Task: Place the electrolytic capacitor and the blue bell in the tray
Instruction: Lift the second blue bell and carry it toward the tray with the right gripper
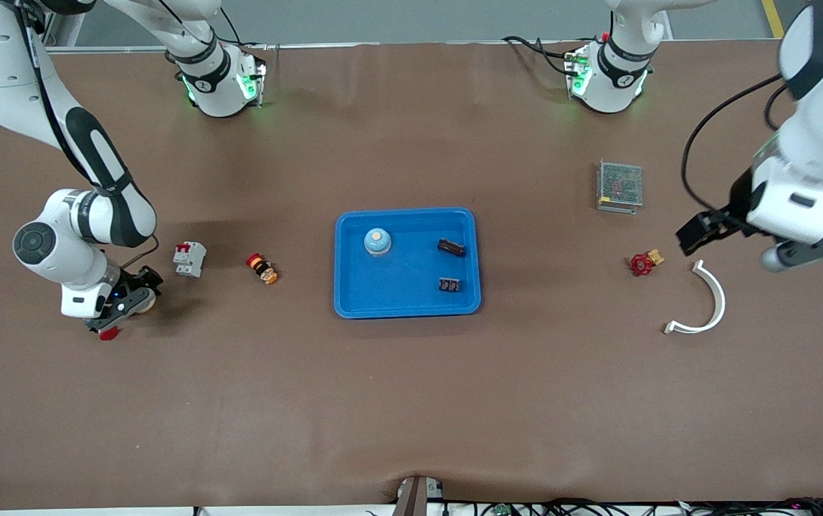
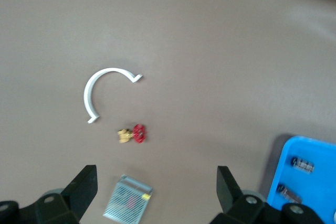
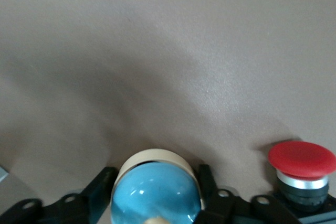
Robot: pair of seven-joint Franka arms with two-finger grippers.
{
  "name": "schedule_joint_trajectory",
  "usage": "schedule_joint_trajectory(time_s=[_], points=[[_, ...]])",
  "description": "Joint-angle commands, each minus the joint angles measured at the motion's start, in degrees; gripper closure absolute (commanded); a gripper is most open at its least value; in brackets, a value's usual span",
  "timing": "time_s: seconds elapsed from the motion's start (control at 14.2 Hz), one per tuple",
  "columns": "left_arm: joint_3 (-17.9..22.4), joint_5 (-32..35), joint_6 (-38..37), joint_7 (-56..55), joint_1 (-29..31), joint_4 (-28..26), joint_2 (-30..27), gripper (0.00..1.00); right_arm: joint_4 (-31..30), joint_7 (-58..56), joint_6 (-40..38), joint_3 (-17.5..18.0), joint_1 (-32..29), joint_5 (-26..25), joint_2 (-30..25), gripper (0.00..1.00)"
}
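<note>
A shallow, glossy bright-blue plastic tray [image 1: 408, 301] with rounded corners sits mid-table, already holding a domed blue bell [image 1: 378, 241] and two small dark components. At the right arm's end, the right gripper [image 1: 127, 309] is down at the table, its fingers [image 3: 100, 190] closing on a second blue bell [image 3: 156, 192], glazed-looking with a cream rim, beside a red push-button [image 3: 302, 167]. The left gripper [image 1: 766, 240] moves, jaws wide, above a white curved strip [image 1: 705, 301].
</note>
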Motion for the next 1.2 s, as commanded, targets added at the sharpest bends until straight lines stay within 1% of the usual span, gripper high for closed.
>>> schedule_joint_trajectory(time_s=[0.0,0.07,0.28,0.42,0.56,0.63,0.77,0.85,0.92,1.13], points=[[5.2,-1.7,-4.0,8.5,-2.5,-2.1,-5.5,0.00,0.1,-0.2,0.2,1.8,-2.0,0.0,0.0,0.43],[6.3,-1.7,-5.5,10.2,-2.9,-2.2,-6.7,0.00,0.1,-0.1,0.2,1.8,-2.0,0.0,0.0,0.46],[7.0,-1.8,-6.3,11.7,-3.8,-4.8,-10.2,0.00,0.1,-0.1,-0.2,1.8,-1.9,0.0,-0.3,0.50],[7.8,-1.8,-6.6,13.2,-4.7,-5.0,-11.2,0.00,0.1,0.1,-0.8,2.0,-1.8,0.0,-0.8,0.50],[9.4,-2.2,-7.5,17.4,-5.3,-4.9,-11.2,0.00,0.4,1.1,-4.4,2.9,-1.8,0.2,-2.7,0.50],[9.8,-2.8,-7.5,20.0,-5.3,-4.7,-11.2,0.00,0.6,2.9,-6.3,3.0,-1.2,1.1,-3.9,0.50],[10.2,-4.2,-8.8,20.0,-5.4,-4.6,-11.4,0.00,1.3,4.7,-11.0,4.4,-0.8,3.7,-5.8,0.51],[11.1,-5.7,-9.4,19.7,-5.4,-4.9,-12.5,0.00,2.0,6.2,-13.7,5.0,-0.7,4.6,-6.4,0.51],[11.9,-6.1,-9.5,19.5,-5.8,-5.1,-13.4,0.00,2.6,8.5,-16.2,6.2,-0.6,4.7,-7.2,0.51],[12.0,-6.1,-9.6,17.7,-6.4,-5.4,-13.7,0.00,3.2,19.5,-21.8,9.8,0.9,4.7,-10.6,0.52]])
